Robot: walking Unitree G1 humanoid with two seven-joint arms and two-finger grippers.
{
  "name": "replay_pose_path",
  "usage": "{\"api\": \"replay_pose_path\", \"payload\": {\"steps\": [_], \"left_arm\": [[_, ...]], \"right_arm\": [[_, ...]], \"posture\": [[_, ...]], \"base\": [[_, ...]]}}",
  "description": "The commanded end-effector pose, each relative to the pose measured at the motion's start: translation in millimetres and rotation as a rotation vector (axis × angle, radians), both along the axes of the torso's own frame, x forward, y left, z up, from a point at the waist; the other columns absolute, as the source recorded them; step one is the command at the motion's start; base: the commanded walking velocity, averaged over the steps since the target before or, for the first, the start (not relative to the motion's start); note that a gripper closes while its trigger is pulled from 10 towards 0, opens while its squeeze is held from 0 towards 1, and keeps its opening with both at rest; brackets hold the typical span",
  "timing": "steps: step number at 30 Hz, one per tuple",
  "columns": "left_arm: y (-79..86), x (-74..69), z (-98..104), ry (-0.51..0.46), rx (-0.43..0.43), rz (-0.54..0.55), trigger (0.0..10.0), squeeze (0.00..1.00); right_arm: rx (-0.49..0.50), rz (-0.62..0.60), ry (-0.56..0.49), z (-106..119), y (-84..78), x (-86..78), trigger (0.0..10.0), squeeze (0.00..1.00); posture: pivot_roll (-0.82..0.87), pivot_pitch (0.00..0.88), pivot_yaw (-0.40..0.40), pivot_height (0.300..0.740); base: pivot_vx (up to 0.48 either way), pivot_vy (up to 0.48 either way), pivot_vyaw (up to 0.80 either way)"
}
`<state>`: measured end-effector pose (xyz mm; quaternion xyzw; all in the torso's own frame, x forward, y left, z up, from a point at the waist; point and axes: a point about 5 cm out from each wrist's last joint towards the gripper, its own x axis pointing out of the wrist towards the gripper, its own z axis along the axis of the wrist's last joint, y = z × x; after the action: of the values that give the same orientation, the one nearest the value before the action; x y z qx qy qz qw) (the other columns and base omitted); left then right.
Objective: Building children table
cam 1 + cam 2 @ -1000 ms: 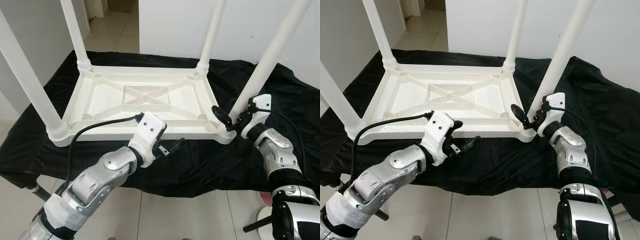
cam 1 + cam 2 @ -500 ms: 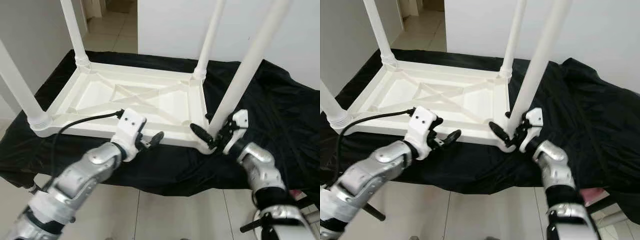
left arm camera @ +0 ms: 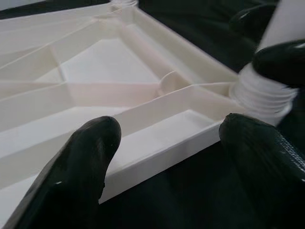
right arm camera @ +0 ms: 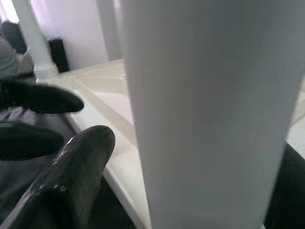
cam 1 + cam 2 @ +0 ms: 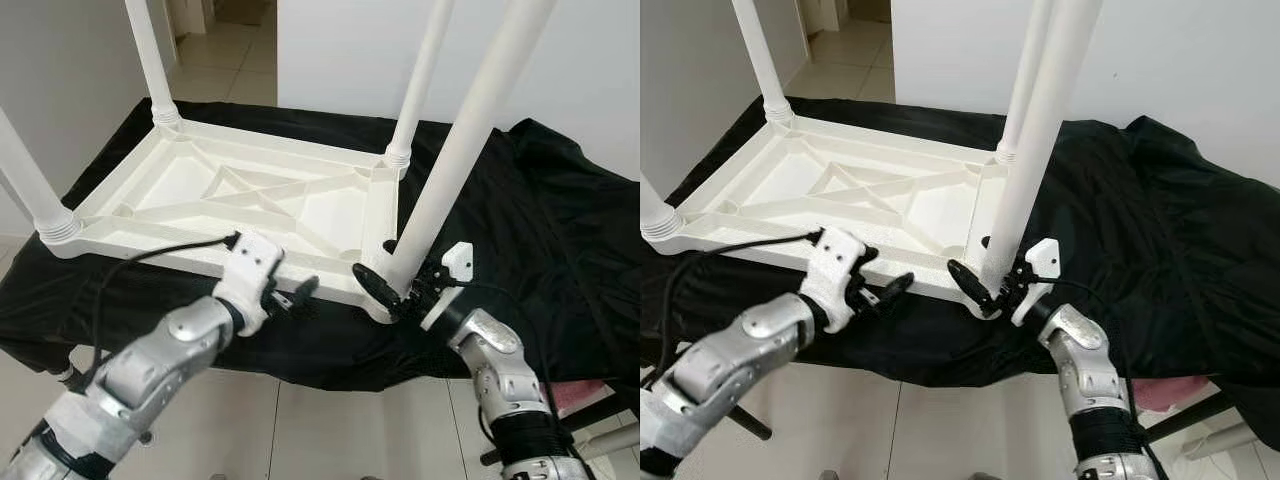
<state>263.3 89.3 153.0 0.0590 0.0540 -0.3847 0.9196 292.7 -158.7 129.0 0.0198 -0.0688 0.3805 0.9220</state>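
Assembly stood near complete: all four legs seated in the upturned table (image 5: 250, 190), my right gripper (image 5: 395, 290) clasped the near leg (image 5: 455, 160), my left gripper (image 5: 290, 293) hovered open at the rim.

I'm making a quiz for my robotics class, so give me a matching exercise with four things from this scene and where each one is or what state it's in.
Things:
1. right tool
2. left tool
3. white tabletop
4. black cloth

States:
A. lies upside down, legs pointing up
B. spread under the whole assembly
C. fingers around the base of the near right leg
D. open, at the tabletop's near edge

Pairs: 1-C, 2-D, 3-A, 4-B
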Motion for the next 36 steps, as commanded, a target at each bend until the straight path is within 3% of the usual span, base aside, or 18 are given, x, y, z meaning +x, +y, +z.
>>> {"api": "replay_pose_path", "payload": {"steps": [1,3,4,5,6,9,10,11,18,19,23,27,30,33,36], "left_arm": [[-18.5,-30.4,1.7,0.08,-0.049,-0.557,10.0,0.0],[-20.0,-33.6,1.8,0.097,-0.065,-0.584,10.0,0.0],[-21.7,-37.5,2.9,0.101,-0.076,-0.612,10.0,0.0],[-22.6,-40.0,3.6,0.099,-0.081,-0.629,10.0,0.0],[-22.6,-41.1,3.7,0.115,-0.093,-0.637,10.0,0.0],[-22.5,-41.6,3.8,0.128,-0.101,-0.642,10.0,0.0],[-22.6,-41.6,3.8,0.131,-0.102,-0.641,10.0,0.0],[-23.1,-41.4,3.5,0.13,-0.1,-0.639,10.0,0.0],[-25.4,-38.4,4.8,0.107,-0.112,-0.601,10.0,0.0],[-25.6,-36.3,6.0,0.117,-0.127,-0.582,10.0,0.0],[-25.4,-32.3,6.4,0.124,-0.129,-0.551,10.0,0.0],[-24.9,-24.0,9.3,0.109,-0.139,-0.512,10.0,0.0],[-25.4,-23.1,10.1,0.111,-0.146,-0.506,10.0,0.0],[-27.3,-23.1,13.6,0.11,-0.174,-0.499,10.0,0.0],[-27.6,-18.7,11.8,0.097,-0.17,-0.454,10.0,0.0]], "right_arm": [[-0.055,0.029,0.008,1.4,-4.4,3.2,9.8,0.0],[-0.071,0.034,0.011,1.1,-6.0,4.1,9.8,0.0],[-0.089,0.039,0.017,-0.1,-8.7,5.8,8.9,0.0],[-0.1,0.042,0.021,-0.7,-10.3,6.3,8.9,0.0],[-0.112,0.04,0.024,-1.7,-12.3,7.0,4.3,0.0],[-0.12,0.039,0.025,-2.3,-13.7,7.3,4.3,0.0],[-0.125,0.037,0.026,-2.8,-14.7,7.4,0.5,0.0],[-0.129,0.036,0.03,-4.0,-15.4,7.3,0.0,0.0],[-0.137,0.017,0.048,-9.2,-19.5,5.6,0.0,0.0],[-0.128,-0.014,0.043,-8.8,-20.8,5.9,10.0,0.0],[-0.114,-0.073,0.051,-8.9,-22.0,6.4,10.0,0.0],[-0.045,-0.264,0.083,-10.7,-10.7,1.7,10.0,0.0],[-0.026,-0.336,0.097,-12.0,-7.3,0.4,10.0,0.0],[0.057,-0.548,0.15,-14.3,-0.3,-3.6,10.0,0.0],[0.079,-0.628,0.151,-13.1,7.8,-6.6,10.0,0.0]], "posture": [[-0.03,0.0,-0.028,0.74],[-0.03,0.0,-0.027,0.74],[-0.03,0.0,-0.027,0.74],[-0.03,0.0,-0.027,0.74],[-0.03,0.0,-0.027,0.74],[-0.03,0.0,-0.027,0.74],[-0.03,0.0,-0.027,0.74],[-0.03,0.0,-0.029,0.74],[-0.03,0.0,-0.031,0.74],[-0.04,0.0,-0.029,0.74],[-0.04,0.0,-0.03,0.74],[-0.05,0.0,-0.028,0.74],[-0.05,0.0,-0.026,0.74],[-0.05,0.0,-0.028,0.74],[-0.05,0.0,-0.038,0.74]], "base": [[0.0,0.0,0.0],[0.0,0.0,0.0],[0.0,0.0,0.0],[0.0,0.0,0.0],[0.0,0.0,0.0],[0.0,0.0,0.0],[0.0,0.0,0.0],[0.0,0.0,0.0],[0.0,0.0,0.0],[0.0,0.0,0.0],[0.0,0.0,0.0],[0.0,0.0,0.0],[0.0,0.0,0.0],[0.0,0.0,0.0],[0.0,0.0,0.0]]}}
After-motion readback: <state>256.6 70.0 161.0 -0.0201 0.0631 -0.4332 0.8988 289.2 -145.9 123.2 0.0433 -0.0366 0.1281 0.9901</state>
